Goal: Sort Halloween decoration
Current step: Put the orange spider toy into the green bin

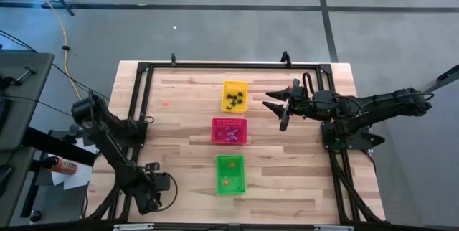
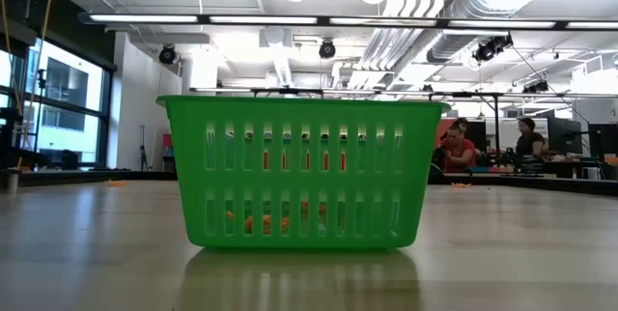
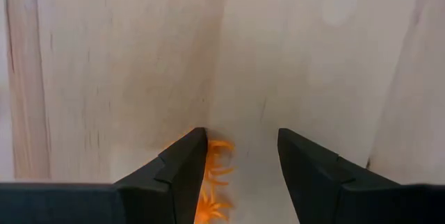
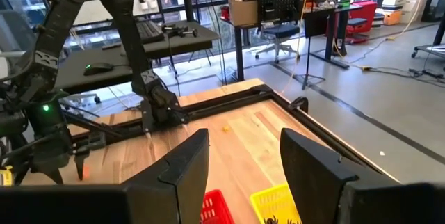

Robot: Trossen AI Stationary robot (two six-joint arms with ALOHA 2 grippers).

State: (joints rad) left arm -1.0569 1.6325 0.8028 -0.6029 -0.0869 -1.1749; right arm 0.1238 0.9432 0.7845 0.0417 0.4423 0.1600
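A: Item one, the table [image 1: 186, 159], pale wood with a dark frame. Take the red basket [image 1: 229, 131] at its middle as the landmark.

B: Item two, the arms. The left arm is folded low at the table's near-left corner, well apart from the red basket. Its left gripper [image 3: 240, 175] points down at the wood, fingers spread with a clear gap, clamping nothing. An orange trinket [image 3: 214, 182] lies on the board between them, against the inner face of one finger.

A: The right gripper [image 1: 281, 109]?

B: It hovers just right of the red basket, nearer the yellow one, and points toward the baskets. In its own wrist view the fingers stand apart and nothing sits between them.

A: Item three, baskets.

B: The yellow basket [image 1: 234, 95] is just beyond the red one, and the green basket [image 1: 229, 174] is just on its near side. All three stand in one line.

A: Item four, contents.

B: Black trinkets [image 1: 234, 100] sit in the yellow basket and purple-pink trinkets [image 1: 229, 134] in the red one. Orange trinkets [image 2: 266, 221] lie on the green basket's floor, seen through its slots. One more orange speck [image 1: 165, 103] lies on the bare wood, well to the left of the red basket and toward the far side.
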